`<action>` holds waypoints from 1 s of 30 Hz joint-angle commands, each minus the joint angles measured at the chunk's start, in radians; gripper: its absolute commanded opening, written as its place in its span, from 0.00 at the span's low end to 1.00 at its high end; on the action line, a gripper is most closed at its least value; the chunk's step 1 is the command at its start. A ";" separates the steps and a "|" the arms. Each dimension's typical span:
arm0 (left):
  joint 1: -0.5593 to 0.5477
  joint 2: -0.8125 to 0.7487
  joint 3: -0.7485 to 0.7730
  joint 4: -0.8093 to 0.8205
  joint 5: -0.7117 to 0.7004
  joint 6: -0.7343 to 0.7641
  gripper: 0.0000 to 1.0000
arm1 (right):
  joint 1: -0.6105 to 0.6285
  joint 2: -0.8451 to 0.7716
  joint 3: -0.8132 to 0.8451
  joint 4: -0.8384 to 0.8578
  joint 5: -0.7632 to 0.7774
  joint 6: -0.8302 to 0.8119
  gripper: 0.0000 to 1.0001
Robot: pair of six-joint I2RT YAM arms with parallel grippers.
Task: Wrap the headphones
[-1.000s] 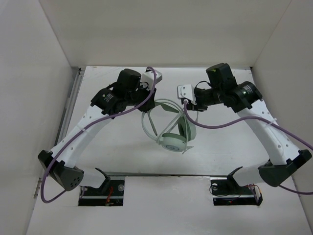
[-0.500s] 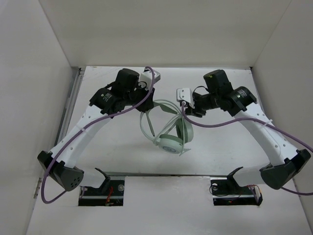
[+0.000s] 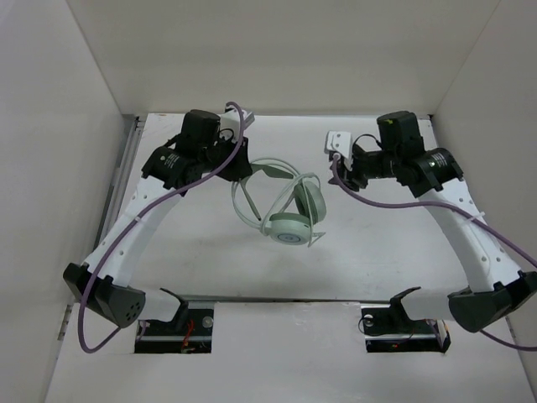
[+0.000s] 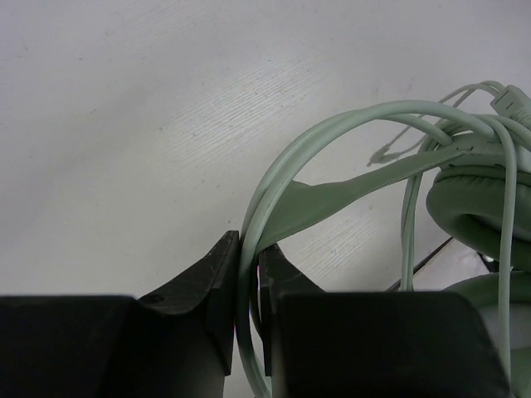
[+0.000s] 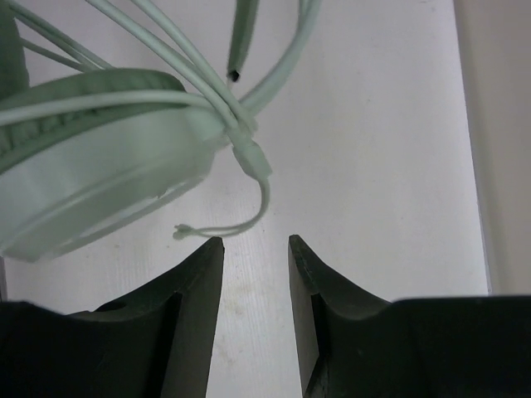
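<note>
The headphones (image 3: 288, 220) are seen in the middle of the white table (image 3: 394, 252), between the two arms, with one round earcup (image 3: 289, 228) turned toward the near edge and the thin headband (image 3: 270, 167) arching away toward the left arm. The left gripper (image 4: 249, 253) is closed down to a narrow slot, and the headband is pinched in that slot together with a strand of the cord (image 4: 332, 133). In the left wrist view the flat green band runs out from between the dark fingers (image 4: 217, 274) toward the padded cups at the right edge, while the cord arcs over it in a wide loop and further strands hang down beside the padding. The right gripper (image 5: 253, 247) is held apart from the headphones, its jaws parted by a moderate gap in which only bare table is seen; nothing is gripped. In the right wrist view the earcup lies up and to the left of the fingers (image 5: 199, 274), crossed by several strands of cord, and a thin curled tail of the cord ends just above the gap without being touched by either finger. From above, the right gripper is placed to the right of the headphones, near but clear of them.
</note>
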 commanded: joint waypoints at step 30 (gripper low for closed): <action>0.120 0.502 -0.008 0.620 -0.279 -0.368 0.00 | -0.649 -0.603 -0.600 0.764 -0.095 0.933 0.51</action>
